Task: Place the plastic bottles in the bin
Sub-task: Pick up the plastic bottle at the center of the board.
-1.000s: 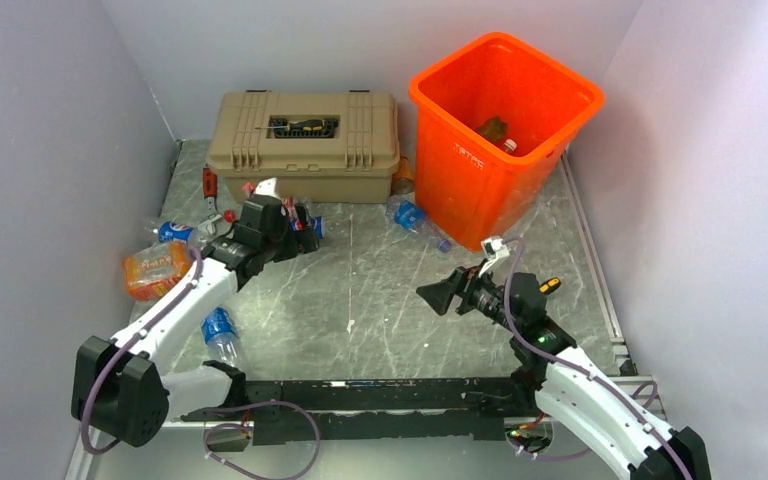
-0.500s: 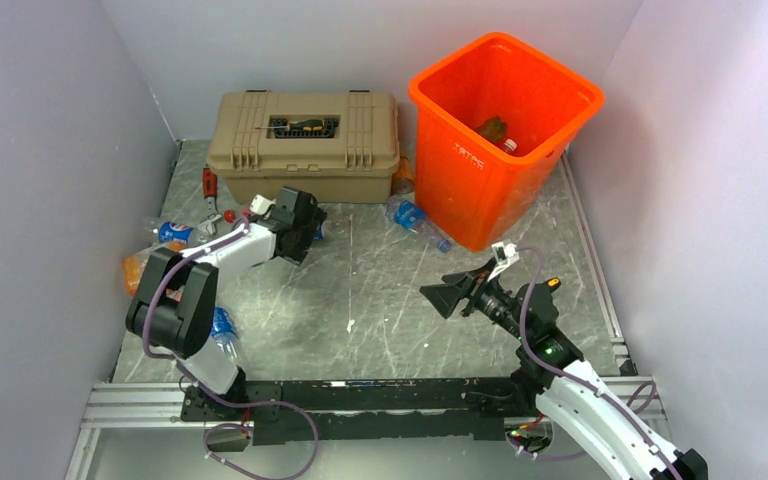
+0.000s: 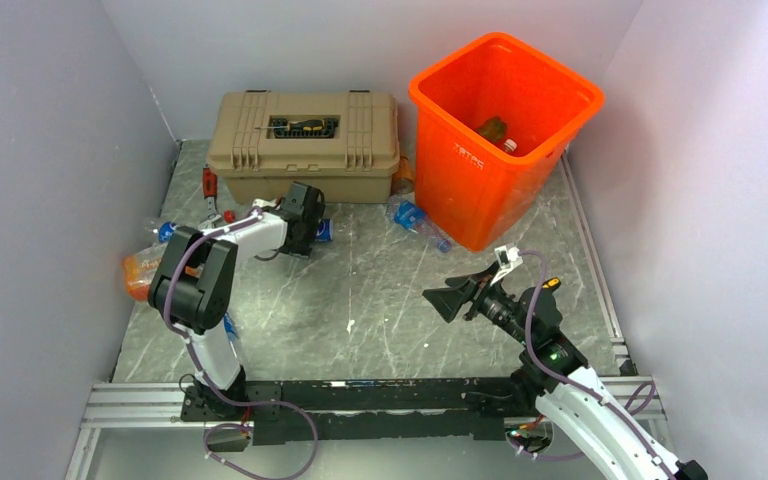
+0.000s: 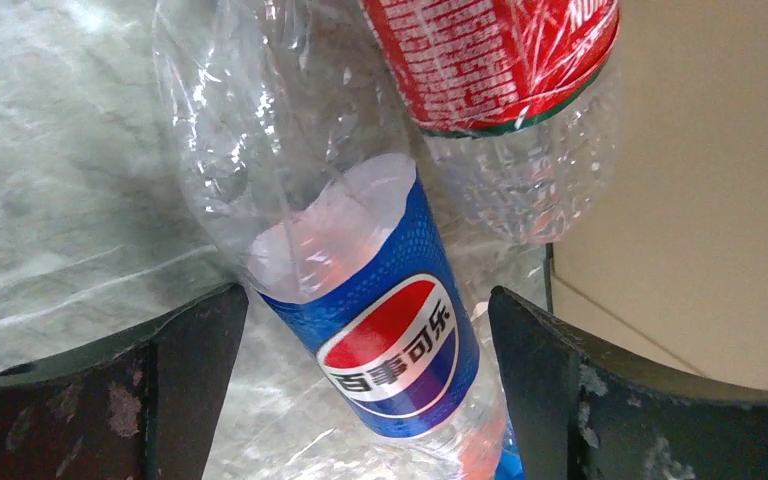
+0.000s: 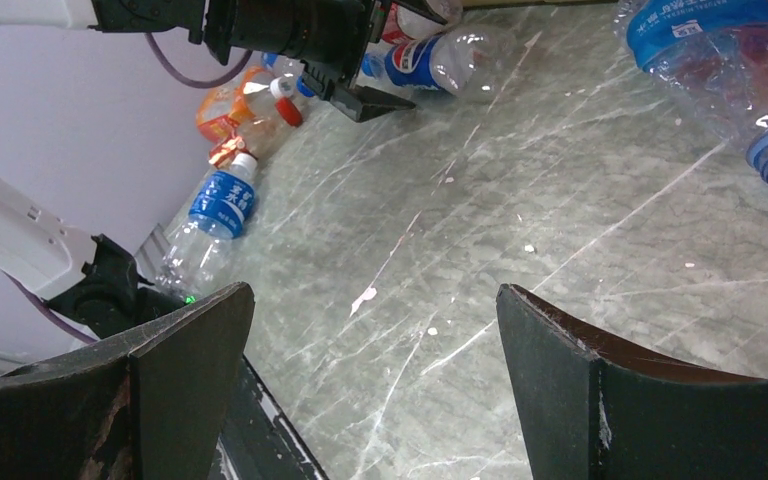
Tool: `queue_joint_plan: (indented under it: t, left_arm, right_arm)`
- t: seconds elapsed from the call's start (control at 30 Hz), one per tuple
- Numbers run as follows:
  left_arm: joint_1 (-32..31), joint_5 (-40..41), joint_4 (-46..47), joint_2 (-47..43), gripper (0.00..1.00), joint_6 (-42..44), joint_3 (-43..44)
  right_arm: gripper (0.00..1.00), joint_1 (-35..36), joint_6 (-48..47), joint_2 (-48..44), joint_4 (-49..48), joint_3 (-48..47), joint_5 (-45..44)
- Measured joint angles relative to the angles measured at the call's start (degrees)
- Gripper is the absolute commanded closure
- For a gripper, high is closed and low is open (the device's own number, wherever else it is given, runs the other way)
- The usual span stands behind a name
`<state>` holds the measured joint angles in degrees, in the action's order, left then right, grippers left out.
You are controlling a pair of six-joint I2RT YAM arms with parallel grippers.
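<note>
so the left gripper sits spread either side of a crushed Pepsi bottle by the tan toolbox at 11 o'clock, right gripper spread and empty at 5 o'clock, below the orange bin

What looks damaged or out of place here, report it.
The clear, blue-labelled plastic bottle between the jaws of the open left gripper is crushed, its label edge ragged. Another blue-labelled bottle lies on its side beside the tall orange plastic bin, not in it.

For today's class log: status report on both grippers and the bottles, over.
Left gripper open, straddling Pepsi bottle, not closed. Right gripper open, empty. Toolbox, red-label bottle close beside.
</note>
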<state>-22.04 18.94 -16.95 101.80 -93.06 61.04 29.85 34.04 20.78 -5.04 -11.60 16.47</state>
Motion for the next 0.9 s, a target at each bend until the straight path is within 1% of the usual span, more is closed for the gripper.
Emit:
queue_joint_plan:
  t: [0.2, 0.47, 0.63, 0.7, 0.8, 0.9]
  left_arm:
    - [0.2, 0.0, 2.4, 1.2, 0.15, -0.3, 0.5]
    - [0.3, -0.6, 9.0, 1.2, 0.40, -0.1, -2.8]
    - [0.3, -1.0, 12.4, 0.7, 0.44, 0.4, -4.8]
    - [0.3, -1.1, 12.9, -1.0, 0.46, 0.9, -6.7]
    - [0.3, -1.1, 10.6, -6.2, 0.48, 2.7, -10.1]
    - [0.2, -1.1, 6.6, -15.5, 0.49, 5.5, -12.4]
  right_arm:
    - [0.04, 0.0, 0.0, 0.0, 0.6, 0.0, -0.6]
    - [0.04, 0.0, 0.1, 0.1, 0.7, 0.0, -1.0]
    - [0.04, 0.0, 0.1, 0.1, 1.2, 0.0, -1.2]
    - [0.04, 0.0, 0.3, 0.1, 1.6, 0.0, -1.2]
    - [0.04, 0.0, 0.5, 0.0, 2.0, 0.0, -1.2]
    - [0.04, 0.0, 0.9, -0.1, 2.1, -0.1, -1.2]
